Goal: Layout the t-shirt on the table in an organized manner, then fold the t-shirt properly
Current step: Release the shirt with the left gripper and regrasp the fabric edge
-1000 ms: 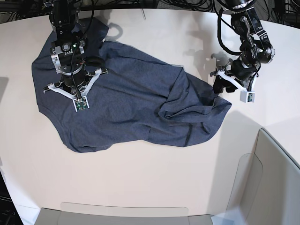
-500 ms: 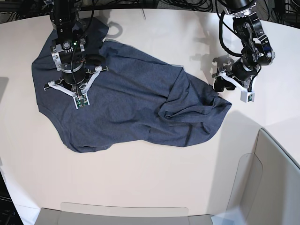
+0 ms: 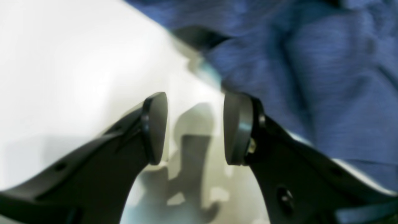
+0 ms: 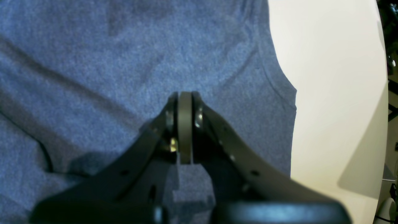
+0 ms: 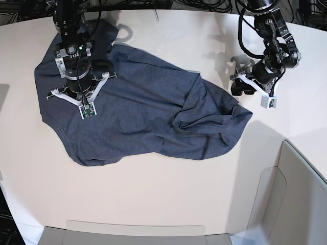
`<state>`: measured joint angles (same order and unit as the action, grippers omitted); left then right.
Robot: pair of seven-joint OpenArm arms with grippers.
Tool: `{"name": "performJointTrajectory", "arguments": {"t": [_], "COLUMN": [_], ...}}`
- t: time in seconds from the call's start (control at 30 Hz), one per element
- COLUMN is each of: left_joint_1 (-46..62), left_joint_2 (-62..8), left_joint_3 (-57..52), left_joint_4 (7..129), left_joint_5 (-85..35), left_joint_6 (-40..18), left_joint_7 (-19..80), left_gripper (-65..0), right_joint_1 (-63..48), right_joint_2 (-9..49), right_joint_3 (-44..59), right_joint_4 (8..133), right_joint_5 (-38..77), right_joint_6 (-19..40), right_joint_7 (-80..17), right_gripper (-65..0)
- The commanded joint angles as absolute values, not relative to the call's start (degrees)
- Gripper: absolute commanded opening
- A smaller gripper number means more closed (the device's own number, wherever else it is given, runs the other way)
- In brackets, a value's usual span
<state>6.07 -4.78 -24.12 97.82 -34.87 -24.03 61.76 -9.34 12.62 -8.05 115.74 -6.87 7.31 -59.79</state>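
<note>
The dark navy t-shirt (image 5: 148, 109) lies spread on the off-white table (image 5: 168, 194), its left part fairly flat and its right end bunched into folds (image 5: 209, 120). No lettering shows. My left gripper (image 3: 194, 127) stands open well above bare table, beside the shirt's right edge (image 3: 311, 68); nothing is between its fingers. In the base view the left gripper (image 5: 240, 86) is just past the shirt's far right corner. My right gripper (image 4: 185, 104) is shut, pads pressed together, above the shirt's left part (image 4: 124, 62) near a hemmed edge, with no cloth visibly pinched.
A grey translucent panel (image 5: 294, 199) rises at the right front, and another (image 5: 133, 232) runs along the front edge. Dark cables (image 5: 204, 4) lie beyond the table's far curved edge. Bare tabletop (image 5: 168, 41) stretches behind the shirt.
The left gripper has drawn back from the shirt's right corner toward the far side. The right arm has drifted slightly toward the far edge. The shirt lies as before.
</note>
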Motion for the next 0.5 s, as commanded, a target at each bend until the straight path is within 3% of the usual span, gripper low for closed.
{"name": "performJointTrajectory", "arguments": {"t": [0.0,0.47], "left_joint_1": [5.3,1.4], "left_joint_2": [-5.3,-5.4], "left_joint_3": [-24.4,-24.0], "left_joint_4": [99.1,90.0], "left_joint_5": [-37.1,-38.3], "left_joint_6": [-24.1,-24.0], "left_joint_7": [61.8,62.0], "left_gripper": [-37.7,-37.7], "right_joint_1": [-8.7,-9.1], "right_joint_2": [12.9,12.9], "right_joint_3": [-7.9,-8.1], "right_joint_4": [116.6,115.8], "right_joint_5": [-7.2,-7.2], "right_joint_6": [7.1,7.1], "right_joint_7": [-58.7,-58.7], "right_gripper": [-65.0,-65.0]}}
